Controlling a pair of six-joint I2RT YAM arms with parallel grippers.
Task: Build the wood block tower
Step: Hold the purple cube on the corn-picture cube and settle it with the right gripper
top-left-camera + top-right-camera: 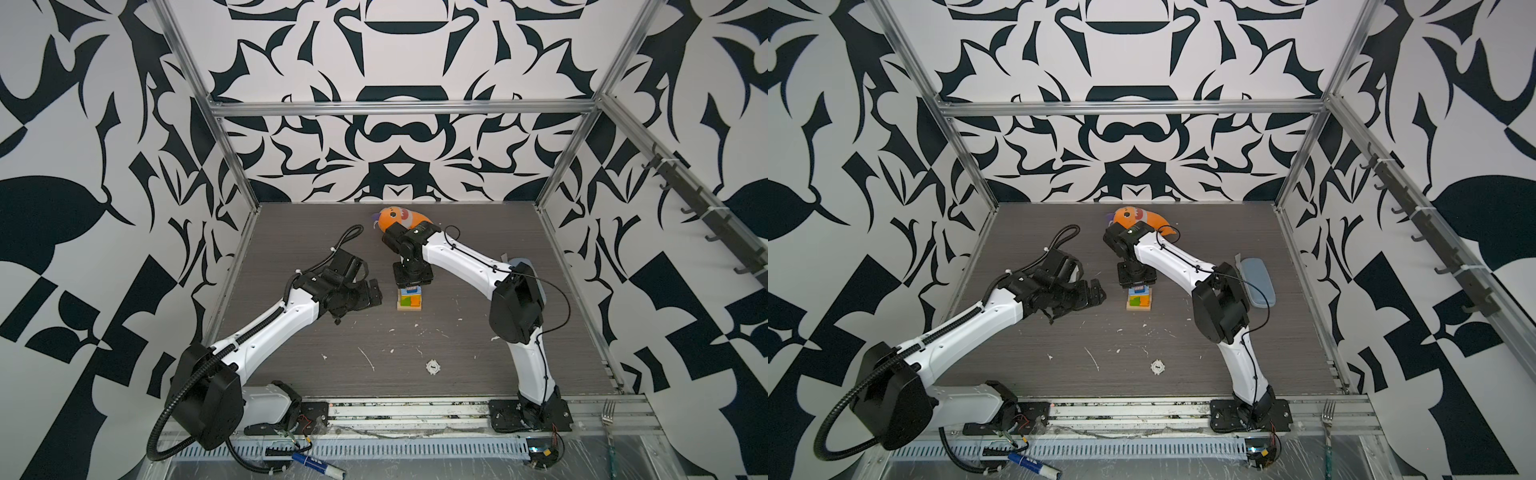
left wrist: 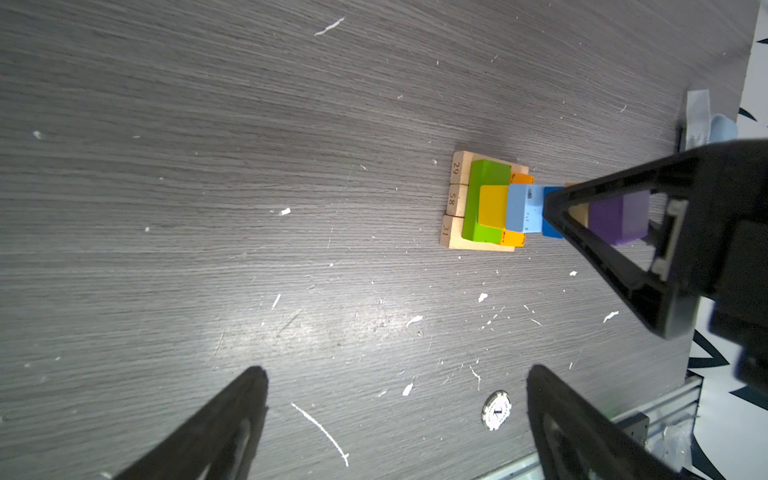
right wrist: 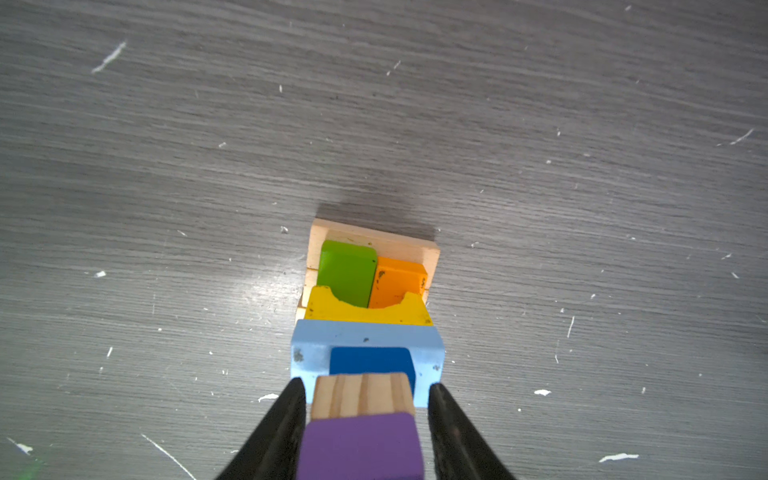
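I judge the purple cube (image 3: 361,444) light and tippy; right gripper (image 3: 366,382) straddles its sides, clamp unclear, left gripper (image 2: 397,369) gapes.

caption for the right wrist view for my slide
Wrist view: right end effector straddles the purple cube atop the wood block tower, above a tan cube, blue cube and light-blue brick.

The small wooden block tower (image 1: 409,299) is showing purple, tan, dark blue, light blue, yellow, green and orange over tan. The wood-grain tabletop (image 1: 415,340) is looking grey, flecked white. The far wall panel (image 1: 399,137) is wearing black-and-white swirls.
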